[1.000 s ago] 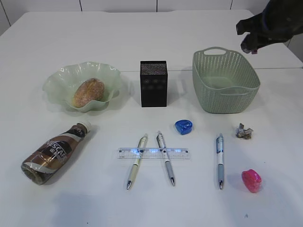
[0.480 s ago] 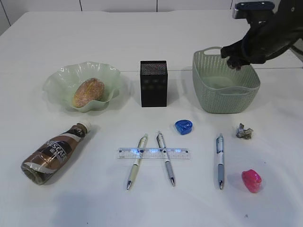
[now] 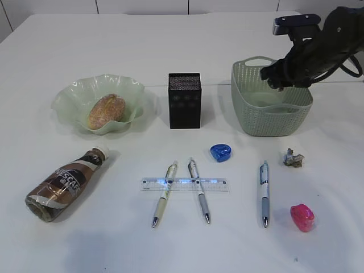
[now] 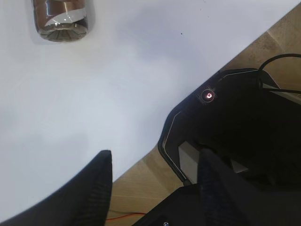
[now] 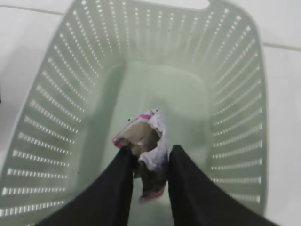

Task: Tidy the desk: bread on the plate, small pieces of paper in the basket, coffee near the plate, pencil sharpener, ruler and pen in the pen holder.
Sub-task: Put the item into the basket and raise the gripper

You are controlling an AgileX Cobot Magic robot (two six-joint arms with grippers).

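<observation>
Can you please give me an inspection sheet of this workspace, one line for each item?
Surface: white desk, dry.
Job's things: bread in plate; coffee lying on its side; ruler across two pens; third pen apart; pen holder upright; blue sharpener, pink sharpener, paper scrap on desk.
Clutter: nothing seen.
Grippers: right pincer over basket, paper wad between its fingers; left pincer open, empty.
Cables: black cable off the desk.
Surroundings: wooden floor.
</observation>
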